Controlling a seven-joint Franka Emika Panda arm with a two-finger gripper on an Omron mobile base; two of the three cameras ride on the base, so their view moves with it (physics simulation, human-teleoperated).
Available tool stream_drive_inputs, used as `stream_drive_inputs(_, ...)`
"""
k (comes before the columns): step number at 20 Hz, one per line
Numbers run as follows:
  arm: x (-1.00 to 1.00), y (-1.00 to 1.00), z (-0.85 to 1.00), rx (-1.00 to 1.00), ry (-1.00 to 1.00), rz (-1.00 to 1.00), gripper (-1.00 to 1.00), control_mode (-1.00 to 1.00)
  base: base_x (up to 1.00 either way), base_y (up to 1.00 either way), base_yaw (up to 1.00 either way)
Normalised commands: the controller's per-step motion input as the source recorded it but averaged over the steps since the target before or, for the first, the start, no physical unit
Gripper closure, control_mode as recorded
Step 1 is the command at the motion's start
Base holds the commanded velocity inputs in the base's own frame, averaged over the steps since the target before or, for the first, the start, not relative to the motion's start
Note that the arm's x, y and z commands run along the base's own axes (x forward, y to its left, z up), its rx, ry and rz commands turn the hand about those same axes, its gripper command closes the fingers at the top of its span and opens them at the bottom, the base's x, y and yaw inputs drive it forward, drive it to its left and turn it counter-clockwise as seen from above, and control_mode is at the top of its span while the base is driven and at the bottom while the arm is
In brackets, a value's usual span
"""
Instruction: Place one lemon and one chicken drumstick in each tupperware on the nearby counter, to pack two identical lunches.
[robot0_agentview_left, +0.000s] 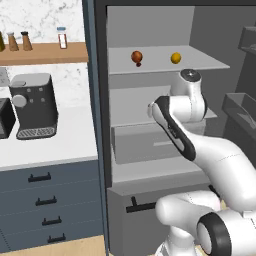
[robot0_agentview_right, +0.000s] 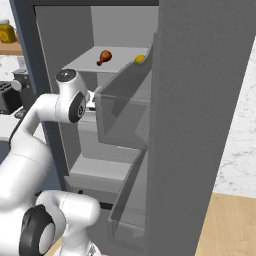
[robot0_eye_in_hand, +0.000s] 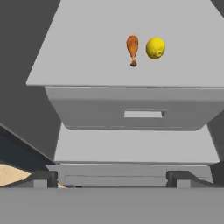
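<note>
A brown chicken drumstick (robot0_agentview_left: 136, 56) and a yellow lemon (robot0_agentview_left: 175, 58) lie apart on the top shelf of the open fridge; from the right they are the lemon and drumstick. In the hand view, a drumstick (robot0_eye_in_hand: 132, 49) and a lemon (robot0_eye_in_hand: 155, 47) lie close together on a grey shelf above a drawer. My gripper (robot0_eye_in_hand: 113, 179) is open, its fingertips (robot0_eye_in_hand: 41, 177) wide apart and holding nothing. The arm reaches into the fridge at middle-shelf height. The white counter (robot0_agentview_left: 70, 140) lies left of the fridge. The tupperware is out of view.
A dark coffee machine (robot0_agentview_left: 34, 105) and a toaster (robot0_agentview_left: 5, 117) stand on the counter under a wooden wall shelf (robot0_agentview_left: 45, 52) with bottles. The fridge door (robot0_agentview_right: 200, 125) with its bins stands open on the right. A grey drawer (robot0_eye_in_hand: 142, 111) sits under the shelf.
</note>
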Motion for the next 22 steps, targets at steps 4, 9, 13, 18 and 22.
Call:
stream_drive_inputs(4, 0.89, -0.43, 0.20, 0.00, -0.04, 0.05, -1.00, -1.00, 0.00, 0.00, 0.00)
stream_drive_inputs(9, 0.89, -0.49, -0.09, 0.05, 0.14, 0.07, -1.00, -1.00, 0.00, 0.00, 0.00)
stream_drive_inputs(13, 0.53, -0.12, -0.64, 0.03, 0.21, 0.14, -1.00, -1.00, 0.00, 0.00, 0.00)
stream_drive_inputs(18, 0.26, 0.05, -0.31, 0.00, 0.04, 0.14, -1.00, -1.00, 0.00, 0.00, 0.00)
stream_drive_inputs(22, 0.39, 0.20, -0.36, 0.00, 0.00, 0.06, -1.00, -1.00, 0.00, 0.00, 0.00)
